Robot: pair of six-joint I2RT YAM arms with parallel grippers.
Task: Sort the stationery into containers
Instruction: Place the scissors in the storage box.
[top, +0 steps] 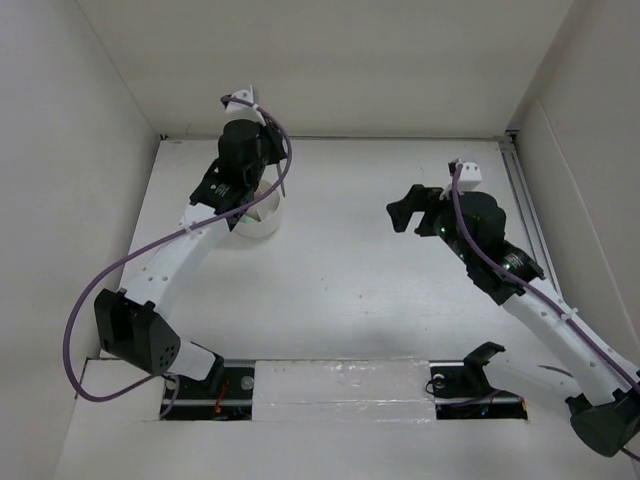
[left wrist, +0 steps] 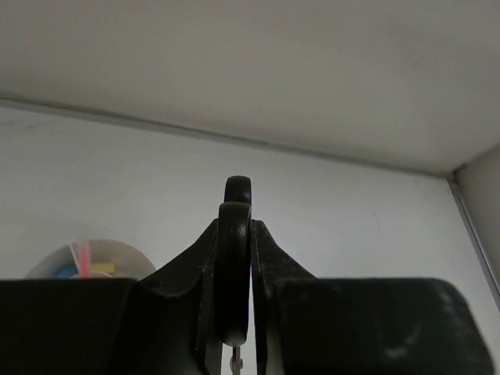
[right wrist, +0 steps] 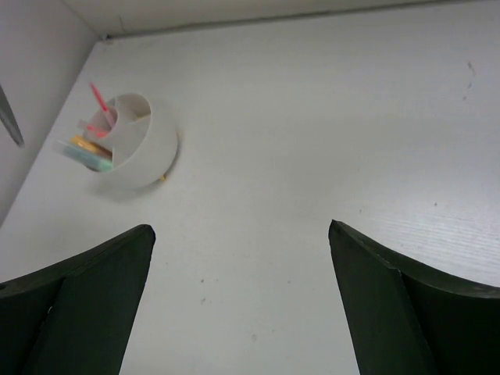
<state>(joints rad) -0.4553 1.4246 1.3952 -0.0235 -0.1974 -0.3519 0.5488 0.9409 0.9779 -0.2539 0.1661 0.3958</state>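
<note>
My left gripper is shut on the black handle loops of the scissors, which stand edge-on between the jaws. In the top view this gripper hangs over the white divided cup. The cup holds thin pink and red pens and orange and green highlighters. A grey scissor blade shows at the left edge of the right wrist view. My right gripper is open and holds nothing, above bare table right of centre.
White walls close in the table at the back and on both sides. A rail runs along the right edge. A taped strip lies between the arm bases at the near edge.
</note>
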